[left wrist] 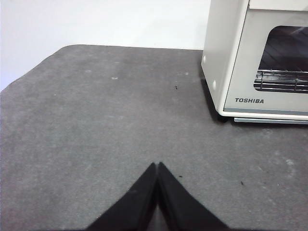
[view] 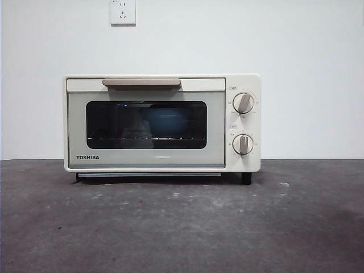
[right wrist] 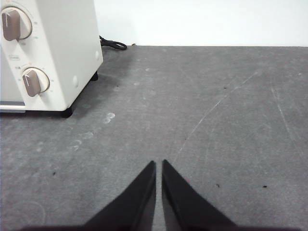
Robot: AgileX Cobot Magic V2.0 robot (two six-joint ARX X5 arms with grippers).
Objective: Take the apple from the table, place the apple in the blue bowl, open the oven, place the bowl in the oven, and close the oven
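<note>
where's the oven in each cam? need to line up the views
Front view: the oven stands centre frame on the table, door shut, the blue bowl dimly visible through the glass.
Left wrist view: only its left front corner shows, at the upper right edge.
Right wrist view: only its knob side shows, at the upper left edge.
Shared landmark: front and left wrist share the TOSHIBA logo; front and right wrist share the two knobs.

Looks like a bare test lab: plain white wall (view: 296,68), one socket (view: 123,12), a scuffed grey table (view: 182,227) carrying only an oven (view: 162,123).
</note>
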